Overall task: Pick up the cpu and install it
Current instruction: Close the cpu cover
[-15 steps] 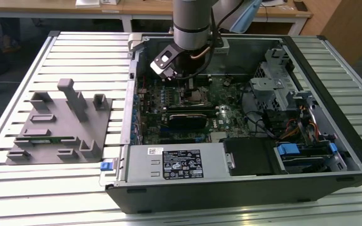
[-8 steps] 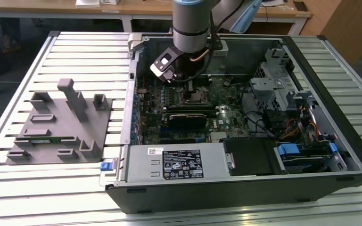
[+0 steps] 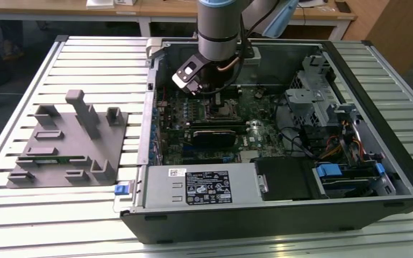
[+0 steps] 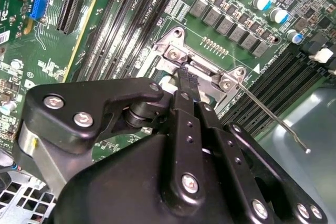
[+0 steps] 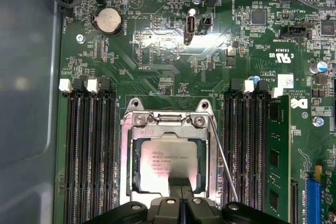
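**On the slatted counter: cpu in its socket**

A slatted metal counter (image 3: 84, 215) carries an open computer case (image 3: 278, 226), with a grey tray (image 3: 63, 145) on the exterior view's left. We see the arm (image 3: 221, 27) reaching down into the case over the motherboard (image 5: 157, 51). In the first wrist view the cpu (image 5: 165, 161) lies flat inside the socket frame (image 5: 128, 156), silver top up. The gripper (image 5: 178, 187) has its fingers drawn together, clasping nothing, tips at one edge of the cpu. We cannot tell whether they touch it.
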Controlling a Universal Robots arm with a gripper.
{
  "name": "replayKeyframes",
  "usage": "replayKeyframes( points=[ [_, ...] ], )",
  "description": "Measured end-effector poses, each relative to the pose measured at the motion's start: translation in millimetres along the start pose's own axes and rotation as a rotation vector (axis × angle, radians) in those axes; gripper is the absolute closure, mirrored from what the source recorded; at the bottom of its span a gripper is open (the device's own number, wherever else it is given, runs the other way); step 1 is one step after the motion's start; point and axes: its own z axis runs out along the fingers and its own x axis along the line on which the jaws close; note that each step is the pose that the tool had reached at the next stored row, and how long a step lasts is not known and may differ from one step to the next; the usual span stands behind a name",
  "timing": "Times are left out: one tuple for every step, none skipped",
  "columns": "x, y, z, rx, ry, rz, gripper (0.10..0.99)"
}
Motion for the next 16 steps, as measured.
replayKeyframes(
  points=[
    [0.0, 0.2, 0.0, 0.000, 0.0000, 0.000, 0.980],
    [0.0, 0.3, -0.3, 0.000, 0.0000, 0.000, 0.980],
    [0.1, 0.4, -0.8, -0.001, 0.0006, 0.000, 0.980],
    [0.3, 0.6, -1.6, -0.001, 0.0018, 0.000, 0.980],
    [0.3, 0.7, -3.1, -0.001, 0.0012, 0.000, 0.980],
    [0.1, 0.7, -5.2, 0.000, 0.0003, 0.000, 0.980],
    [0.1, 0.7, -6.8, 0.000, 0.0003, 0.000, 0.980],
    [0.1, 0.8, -8.4, 0.000, 0.0003, 0.000, 0.980],
    [0.1, 0.8, -10.3, 0.000, 0.0002, 0.000, 0.980],
    [0.1, 0.9, -12.6, 0.000, 0.0001, 0.000, 0.980],
    [0.1, 1.0, -14.3, 0.000, 0.0002, 0.000, 0.980],
    [0.2, 1.0, -15.0, 0.000, 0.0001, 0.000, 0.980],
    [0.2, 1.1, -15.0, 0.000, 0.0003, 0.000, 0.980],
    [0.2, 1.1, -15.0, 0.000, 0.0005, 0.000, 0.980],
    [0.2, 1.1, -15.0, 0.000, 0.0004, 0.000, 0.980],
    [0.2, 1.3, -15.1, 0.000, 0.0003, 0.000, 0.980]
  ],
)
